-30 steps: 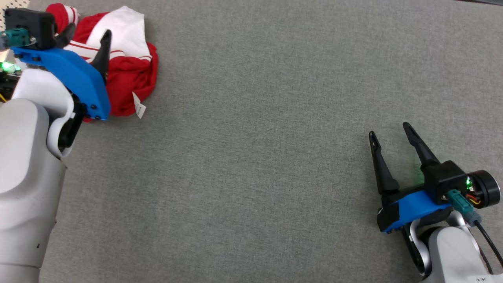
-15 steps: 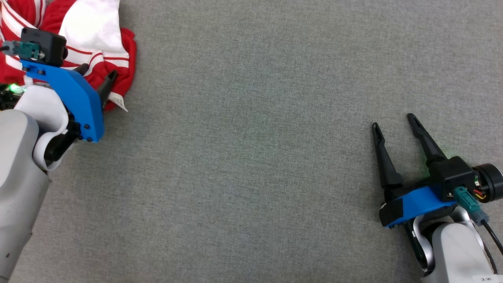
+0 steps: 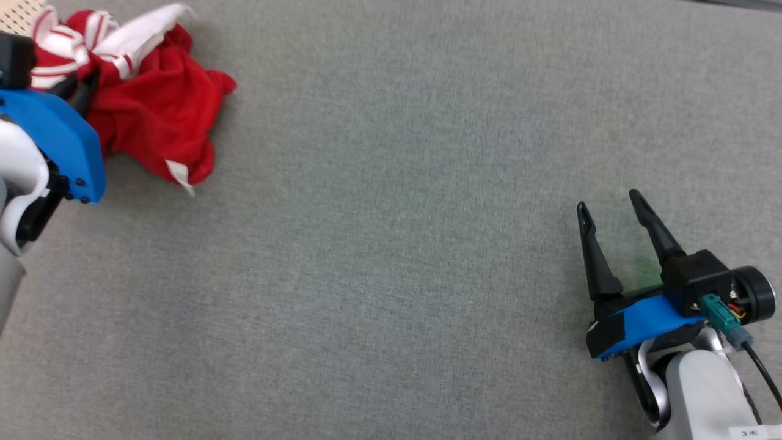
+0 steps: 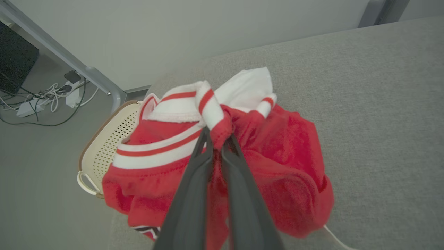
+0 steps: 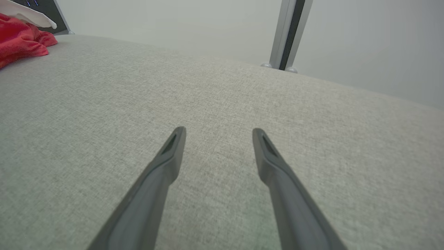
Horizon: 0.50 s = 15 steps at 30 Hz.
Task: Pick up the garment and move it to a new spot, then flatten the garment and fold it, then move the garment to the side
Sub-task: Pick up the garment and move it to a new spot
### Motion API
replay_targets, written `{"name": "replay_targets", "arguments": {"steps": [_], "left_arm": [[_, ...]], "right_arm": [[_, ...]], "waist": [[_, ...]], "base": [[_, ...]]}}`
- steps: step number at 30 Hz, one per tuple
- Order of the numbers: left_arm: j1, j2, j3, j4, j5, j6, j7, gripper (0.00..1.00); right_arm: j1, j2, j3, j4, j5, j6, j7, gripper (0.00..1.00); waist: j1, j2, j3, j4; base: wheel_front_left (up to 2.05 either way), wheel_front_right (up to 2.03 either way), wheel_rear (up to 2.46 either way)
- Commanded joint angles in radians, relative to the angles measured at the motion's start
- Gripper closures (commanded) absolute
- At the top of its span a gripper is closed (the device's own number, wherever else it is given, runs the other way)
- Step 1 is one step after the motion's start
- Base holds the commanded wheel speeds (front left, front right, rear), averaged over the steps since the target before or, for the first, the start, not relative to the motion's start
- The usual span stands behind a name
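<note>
The garment [image 3: 153,110] is a crumpled red piece with white, red-striped trim, bunched at the far left corner of the grey table [image 3: 391,244]. My left gripper [image 4: 218,139] is shut on a fold of the garment [image 4: 277,156] near its striped band, and the cloth hangs in a bundle around the fingers. In the head view the left gripper [image 3: 82,88] sits at the garment's left side, half behind its blue mount. My right gripper [image 3: 608,205] rests open over bare table at the lower right, with nothing between its fingers [image 5: 173,146]. A red corner of the garment [image 5: 20,41] shows far off.
A cream perforated basket [image 4: 104,146] stands at table height by the table's far left corner, partly behind the garment. Cables and a power strip [image 4: 41,100] lie on the floor beyond it. A metal post [image 5: 289,31] rises behind the table's far edge.
My left gripper closed on the garment and drew it up into a bundle; the cloth has changed shape. The head camera shifted between frames. The right gripper stayed open.
</note>
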Motion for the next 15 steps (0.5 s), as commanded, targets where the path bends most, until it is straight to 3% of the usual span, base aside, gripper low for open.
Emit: {"name": "replay_targets", "arguments": {"steps": [1, 10, 15], "left_arm": [[-0.01, 0.009, 0.003, 0.003, 0.01, 0.004, -0.016, 1.0], [-0.056, 0.047, -0.015, -0.054, 0.078, 0.006, -0.127, 1.0], [-0.083, 0.034, -0.046, -0.135, 0.111, 0.003, -0.141, 1.0]], "right_arm": [[0.006, -0.002, 0.002, 0.008, 0.009, 0.0, -0.008, 0.0], [0.03, -0.002, 0.026, 0.112, 0.085, 0.0, -0.062, 0.0], [0.052, -0.002, 0.028, 0.176, 0.125, 0.0, -0.093, 0.0]], "waist": [[0.0, 0.0, -0.025, -0.012], [0.0, 0.0, -0.198, -0.056], [0.0, 0.0, -0.297, -0.112]], "base": [[0.0, 0.0, 0.0], [0.0, 0.0, 0.0], [0.0, 0.0, 0.0]]}}
